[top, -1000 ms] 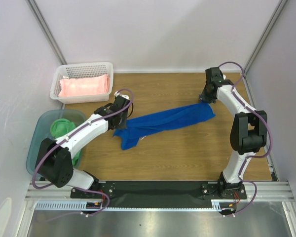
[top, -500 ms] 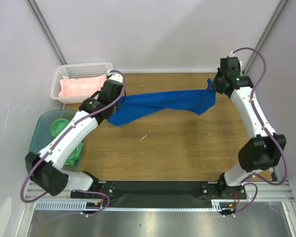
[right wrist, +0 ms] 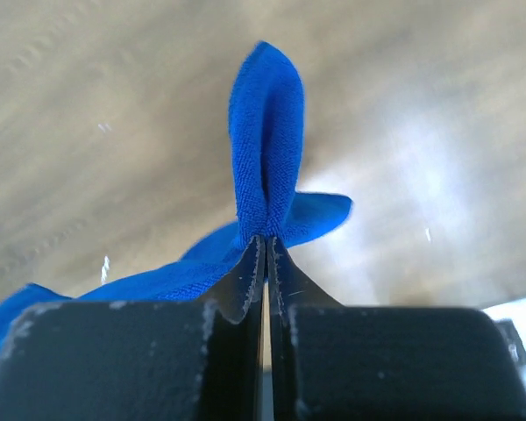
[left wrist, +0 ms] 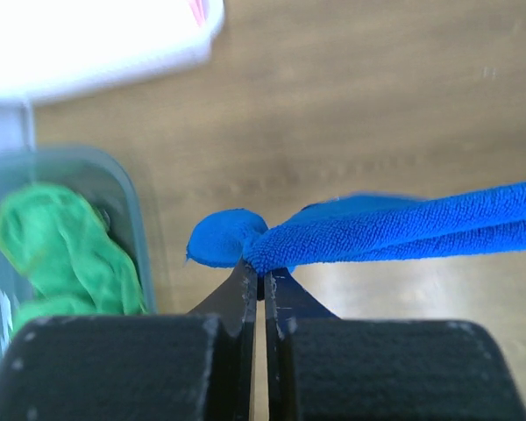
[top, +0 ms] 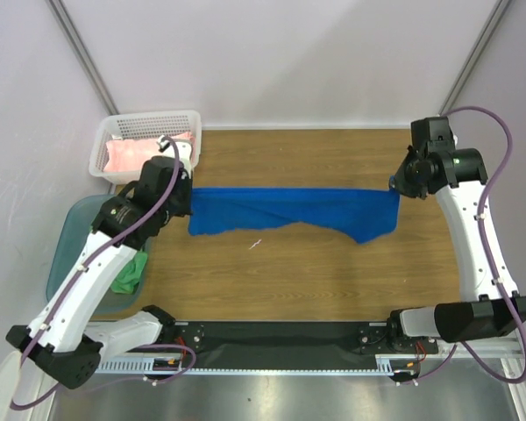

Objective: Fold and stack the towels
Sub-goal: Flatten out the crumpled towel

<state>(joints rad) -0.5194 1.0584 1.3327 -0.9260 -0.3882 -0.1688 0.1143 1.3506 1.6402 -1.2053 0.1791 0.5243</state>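
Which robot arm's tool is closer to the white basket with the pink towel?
Left. The left tool sits just in front of the basket's right corner, pinching the blue towel. The right tool pinches the towel's other end, far across the table.

The blue towel [top: 294,209] hangs stretched in a long band above the wooden table [top: 316,281]. Its top edge is nearly straight and its lower edge sags in uneven folds, lowest near the right end. The left gripper [top: 189,200] is clamped on its left corner and the right gripper [top: 394,185] on its right corner. At the far left, a pink towel [top: 127,158] lies in the white perforated basket [top: 149,117]. Nearer, partly hidden by the left arm, a green towel [top: 130,272] sits crumpled in the translucent teal tub [top: 66,250]. A small white scrap [top: 255,243] lies on the wood near the towel's lower edge
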